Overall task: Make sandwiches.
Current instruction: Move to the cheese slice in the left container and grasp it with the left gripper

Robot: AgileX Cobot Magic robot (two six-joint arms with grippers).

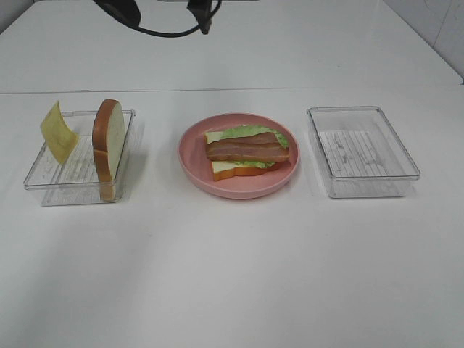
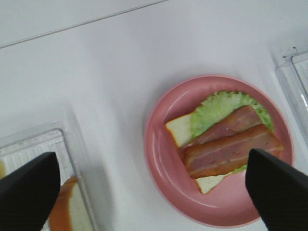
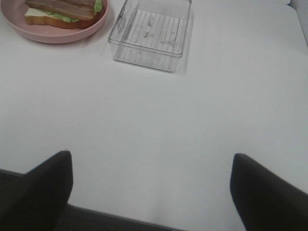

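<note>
It looked like a robot lab, not a real kitchen: a bare white table [image 1: 232, 275], toy food [image 1: 246, 148] on a pink plate [image 1: 239, 192], a clear left tray [image 1: 43, 185] and right tray [image 1: 362, 190], and a black cable [image 1: 170, 32] hanging above the far edge.

Plate, two trays, white counter.
Plate [image 1: 187, 156]: round, pink, shallow with a raised rim, at the middle of the white counter [image 1: 232, 275]. Left tray [image 1: 72, 194]: clear plastic, rectangular, ribbed floor, standing apart from the plate on its left. Right tray [image 1: 362, 145]: same clear plastic and ribbed floor, standing apart on the plate's right, long side running front to back. All three stand in one row, none touching. A seam crosses the counter behind the row.
</note>
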